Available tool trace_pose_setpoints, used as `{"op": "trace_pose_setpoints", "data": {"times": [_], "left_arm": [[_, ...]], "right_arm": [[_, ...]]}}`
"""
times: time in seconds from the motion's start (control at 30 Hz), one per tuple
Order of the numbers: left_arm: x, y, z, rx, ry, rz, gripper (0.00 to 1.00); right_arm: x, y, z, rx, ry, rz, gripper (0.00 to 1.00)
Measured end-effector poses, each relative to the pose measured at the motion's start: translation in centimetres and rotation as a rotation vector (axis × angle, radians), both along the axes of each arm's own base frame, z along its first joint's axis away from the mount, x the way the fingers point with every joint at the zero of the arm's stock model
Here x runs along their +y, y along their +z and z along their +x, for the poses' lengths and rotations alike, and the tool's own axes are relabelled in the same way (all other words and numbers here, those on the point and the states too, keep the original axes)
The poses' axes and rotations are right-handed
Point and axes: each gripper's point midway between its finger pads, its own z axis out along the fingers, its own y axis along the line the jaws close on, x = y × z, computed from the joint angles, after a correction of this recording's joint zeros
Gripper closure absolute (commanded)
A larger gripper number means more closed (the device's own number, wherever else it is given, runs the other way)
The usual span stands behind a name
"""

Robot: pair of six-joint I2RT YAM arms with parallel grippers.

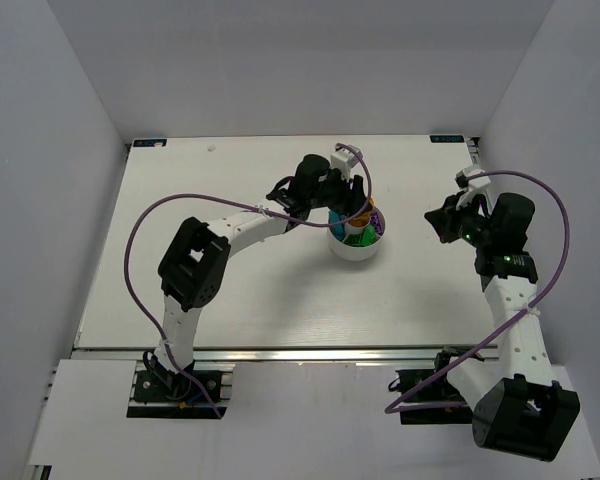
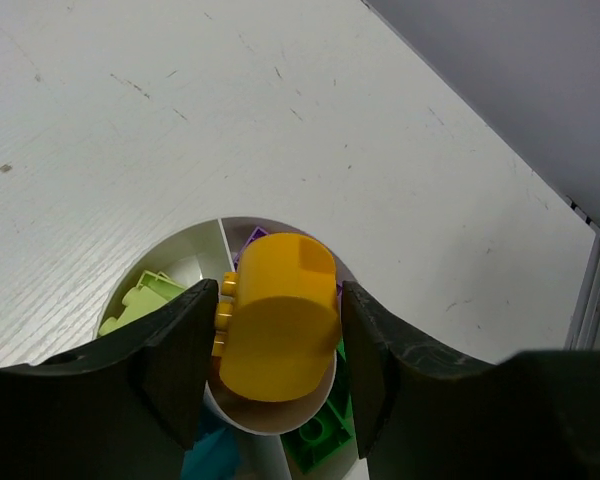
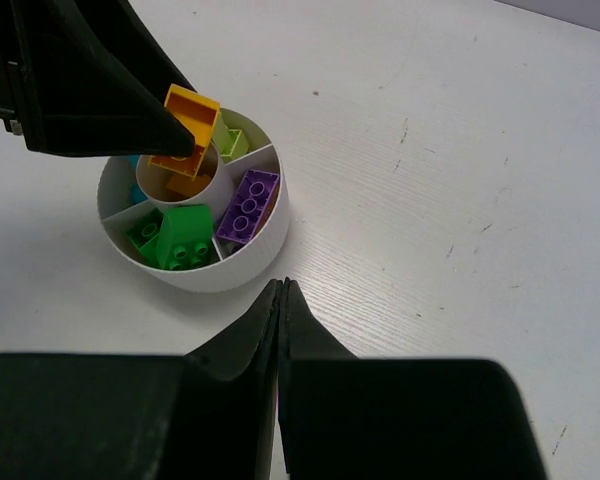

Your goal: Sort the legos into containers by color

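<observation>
Drop pt: orange brick (image 2: 280, 325) sits right over central cup (image 3: 214, 184).
My L gripper (image 2: 280, 345) clamped on it, low mid-frame, studs facing left, dish (image 3: 215, 272) beneath; R gripper (image 3: 282, 292) pinched together, empty, well apart.

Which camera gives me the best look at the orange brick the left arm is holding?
Left wrist: the orange brick fills the centre, clamped in the jaws of the left gripper above the central cup of the dish. Right wrist shows it smaller, partly behind the gripper. Top external shows barely an orange speck.
</observation>
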Motion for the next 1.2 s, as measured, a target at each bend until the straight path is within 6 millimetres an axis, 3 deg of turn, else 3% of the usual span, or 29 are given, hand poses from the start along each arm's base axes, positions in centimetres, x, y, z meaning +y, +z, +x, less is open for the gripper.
{"op": "trace_pose_setpoints", "data": {"times": [0.37,0.57,0.63,0.77,0.83,0.87,0.9,0.97,1.03,1.13,1.2], "left_arm": [[0.1,0.6,0.4,-0.008,0.011,0.010,0.30],[0.0,1.5,0.8,-0.032,0.022,0.003,0.28],[0.4,2.3,1.1,-0.048,0.044,0.000,0.28],[2.1,6.0,1.7,-0.114,0.118,-0.012,0.28],[3.8,8.9,1.1,-0.162,0.160,-0.031,0.41],[5.2,10.6,0.2,-0.185,0.183,-0.038,0.53],[6.5,11.8,-0.6,-0.205,0.199,-0.049,0.77],[10.1,14.1,-3.4,-0.245,0.236,-0.059,0.83],[13.4,15.5,-6.4,-0.290,0.256,-0.066,0.60],[17.4,15.2,-10.0,-0.350,0.283,-0.042,0.10],[19.5,13.7,-11.5,-0.362,0.310,-0.007,0.02]], "right_arm": [[0.0,0.1,-0.1,0.000,0.012,0.011,0.94],[0.0,0.0,-0.2,0.003,0.016,0.016,0.77],[0.0,-0.1,-0.2,0.007,0.019,0.019,0.66],[-0.2,-0.3,-0.1,0.015,0.015,0.018,0.42],[-0.4,-0.4,-0.1,0.018,0.008,0.017,0.23],[-0.6,-0.5,0.0,0.017,0.003,0.013,0.14],[-0.9,-0.5,0.1,0.020,-0.004,0.013,0.11],[-1.5,-0.7,0.2,0.019,-0.023,0.002,0.11],[-2.1,-0.8,0.4,0.020,-0.047,-0.004,0.11],[-2.9,-0.9,0.6,0.024,-0.085,-0.013,0.11],[-3.3,-1.2,0.6,0.029,-0.112,-0.015,0.11]]}}
